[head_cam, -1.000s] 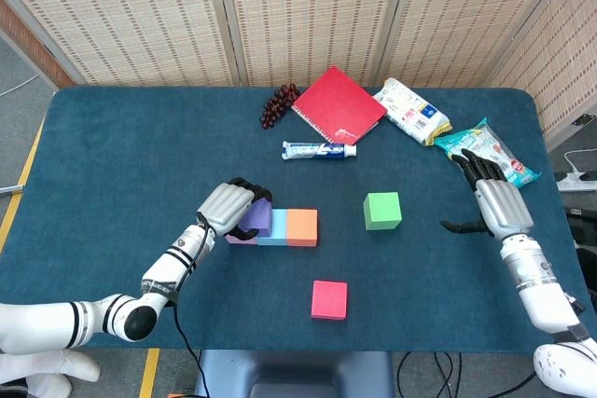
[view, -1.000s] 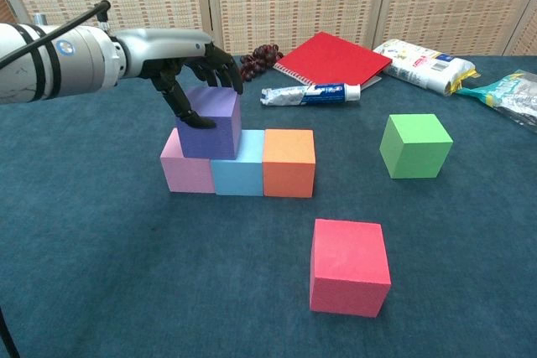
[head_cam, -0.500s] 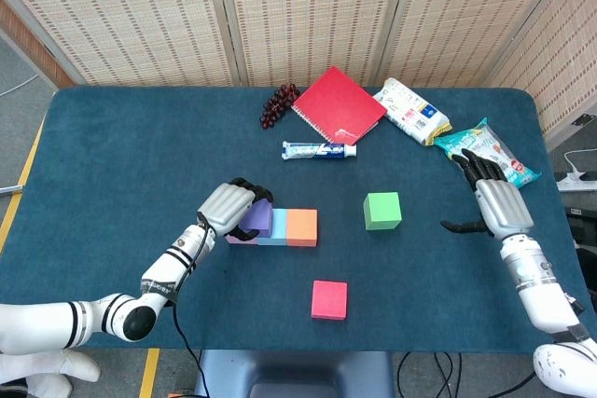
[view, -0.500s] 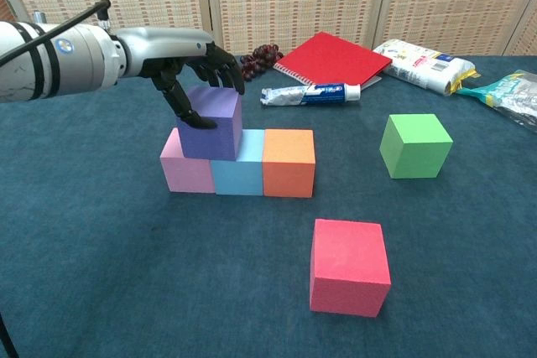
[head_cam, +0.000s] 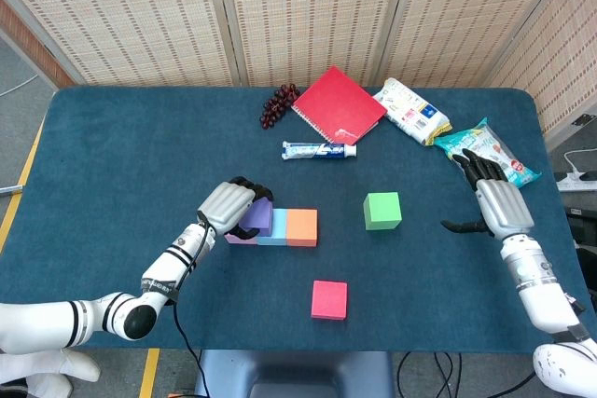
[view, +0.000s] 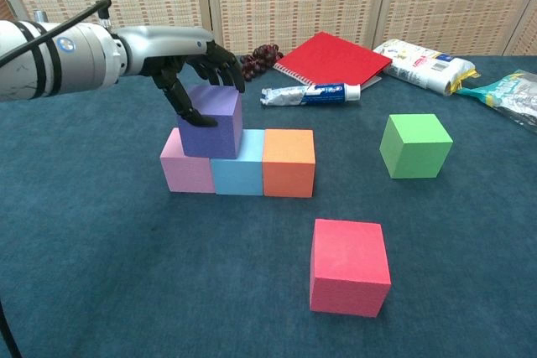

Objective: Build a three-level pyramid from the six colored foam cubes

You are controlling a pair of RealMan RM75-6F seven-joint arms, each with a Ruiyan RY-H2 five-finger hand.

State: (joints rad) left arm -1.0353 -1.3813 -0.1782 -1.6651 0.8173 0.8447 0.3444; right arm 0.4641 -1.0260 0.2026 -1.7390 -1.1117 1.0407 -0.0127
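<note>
Left hand (view: 186, 60): the purple cube (view: 211, 121) is grasped from above, seated over the pink cube (view: 186, 173) and blue cube (view: 237, 175).
Base row: pink, blue and orange cube (view: 289, 163) are set side by side, touching; the level is judged done.
Left to do: the red cube (view: 349, 266) and green cube (view: 414, 146) lie apart on the table (view: 101, 274), unplaced.
Right hand (head_cam: 496, 200): released, fingers spread, near the table's right edge.
Views: stacking height is shown only by the chest view; the right hand only by the head view.
</note>
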